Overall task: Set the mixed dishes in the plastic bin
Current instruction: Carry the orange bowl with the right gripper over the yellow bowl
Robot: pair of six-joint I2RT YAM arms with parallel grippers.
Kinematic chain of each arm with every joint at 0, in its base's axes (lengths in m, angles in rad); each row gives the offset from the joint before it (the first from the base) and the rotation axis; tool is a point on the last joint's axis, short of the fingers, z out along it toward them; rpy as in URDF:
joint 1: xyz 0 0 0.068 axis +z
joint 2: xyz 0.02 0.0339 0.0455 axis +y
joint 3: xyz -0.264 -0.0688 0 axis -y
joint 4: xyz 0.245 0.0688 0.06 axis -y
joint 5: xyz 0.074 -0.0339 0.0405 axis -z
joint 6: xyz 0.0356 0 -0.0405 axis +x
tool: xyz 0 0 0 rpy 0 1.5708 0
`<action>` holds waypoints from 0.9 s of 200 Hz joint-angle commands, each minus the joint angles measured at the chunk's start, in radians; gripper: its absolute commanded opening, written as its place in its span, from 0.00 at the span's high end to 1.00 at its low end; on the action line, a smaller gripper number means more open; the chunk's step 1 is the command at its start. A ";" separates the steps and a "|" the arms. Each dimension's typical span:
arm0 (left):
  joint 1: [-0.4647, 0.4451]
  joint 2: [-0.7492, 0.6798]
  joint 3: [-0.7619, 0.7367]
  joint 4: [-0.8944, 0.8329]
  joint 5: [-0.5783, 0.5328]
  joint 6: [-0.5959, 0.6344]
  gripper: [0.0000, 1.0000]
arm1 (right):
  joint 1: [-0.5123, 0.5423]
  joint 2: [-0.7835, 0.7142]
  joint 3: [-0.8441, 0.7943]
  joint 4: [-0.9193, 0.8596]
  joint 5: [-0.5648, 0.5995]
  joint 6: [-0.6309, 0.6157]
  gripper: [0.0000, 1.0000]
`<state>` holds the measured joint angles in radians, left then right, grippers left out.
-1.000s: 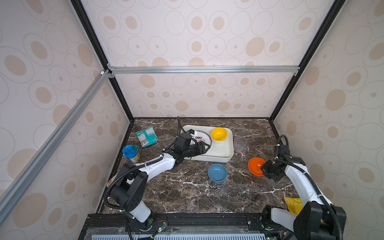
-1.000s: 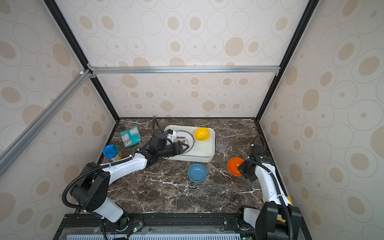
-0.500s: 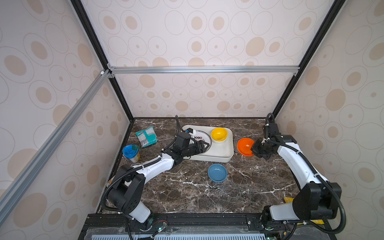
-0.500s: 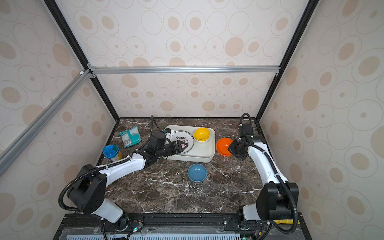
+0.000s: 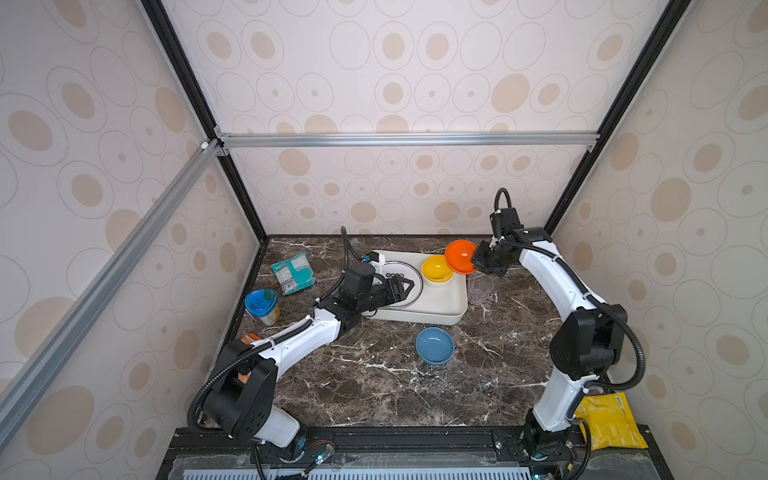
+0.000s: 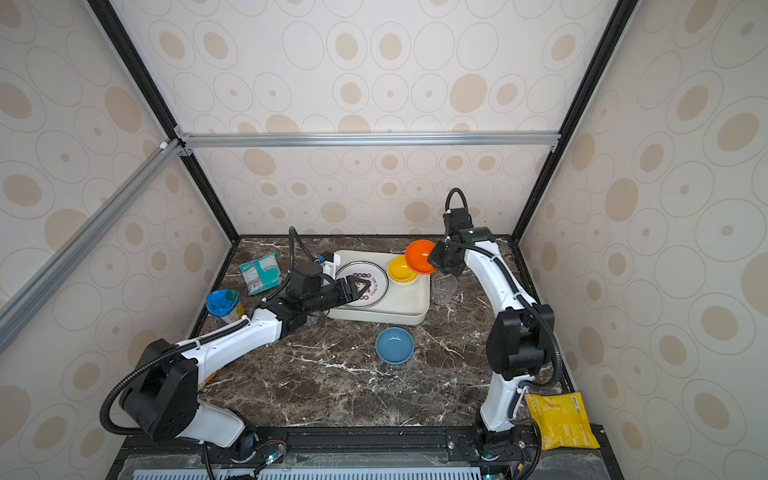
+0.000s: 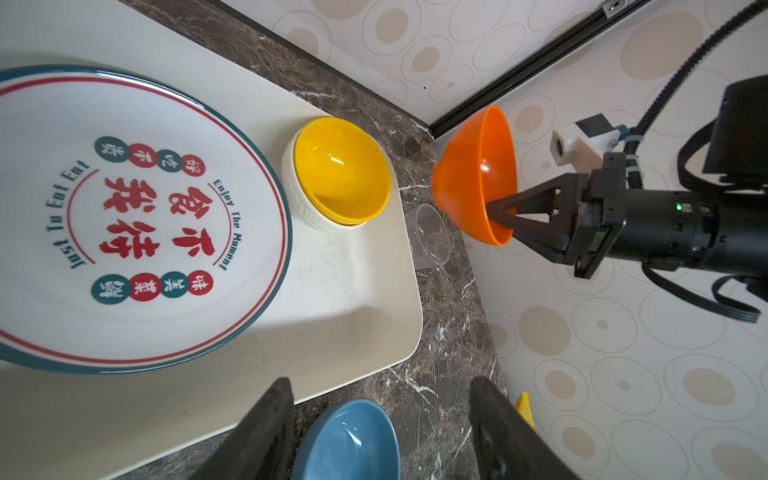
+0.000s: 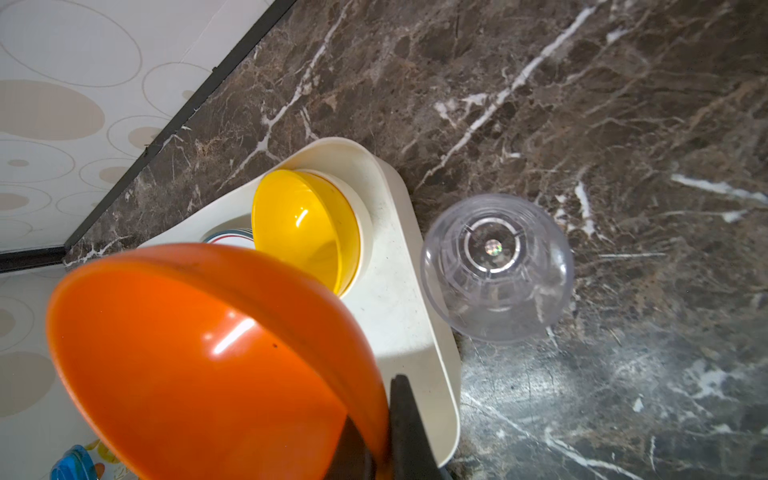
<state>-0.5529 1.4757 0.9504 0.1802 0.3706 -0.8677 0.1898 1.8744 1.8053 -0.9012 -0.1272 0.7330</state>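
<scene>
Orange bowl (image 5: 460,257) tilted, airborne over plastic bin (image 5: 436,311) corner, close above yellow bowl (image 5: 436,268) inside bin. Right gripper (image 7: 503,220) pinching its rim, 1 finger inside. Likely light, stiff, glossy, slip-prone; rim best hold. Left gripper (image 5: 405,286) spread, empty, over bin's plate (image 7: 145,104).

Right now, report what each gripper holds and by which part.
The right gripper is shut on the orange bowl, pinching its rim, one finger inside, one outside. The left gripper is open and holds nothing.
</scene>
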 commanded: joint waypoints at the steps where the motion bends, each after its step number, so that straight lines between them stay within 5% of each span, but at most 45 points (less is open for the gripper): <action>1: 0.011 -0.029 -0.014 -0.004 -0.020 0.000 0.33 | 0.017 0.074 0.105 -0.036 -0.009 0.002 1.00; 60: 0.025 -0.058 -0.044 -0.009 -0.031 -0.010 0.33 | 0.045 0.265 0.322 -0.106 -0.019 -0.010 1.00; 180: 0.038 -0.065 -0.052 -0.010 -0.025 -0.013 0.33 | 0.055 0.369 0.336 -0.112 -0.028 -0.011 1.00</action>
<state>-0.5228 1.4342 0.8978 0.1749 0.3492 -0.8726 0.2359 2.2280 2.1307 -1.0046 -0.1547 0.7197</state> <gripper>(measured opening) 0.669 0.082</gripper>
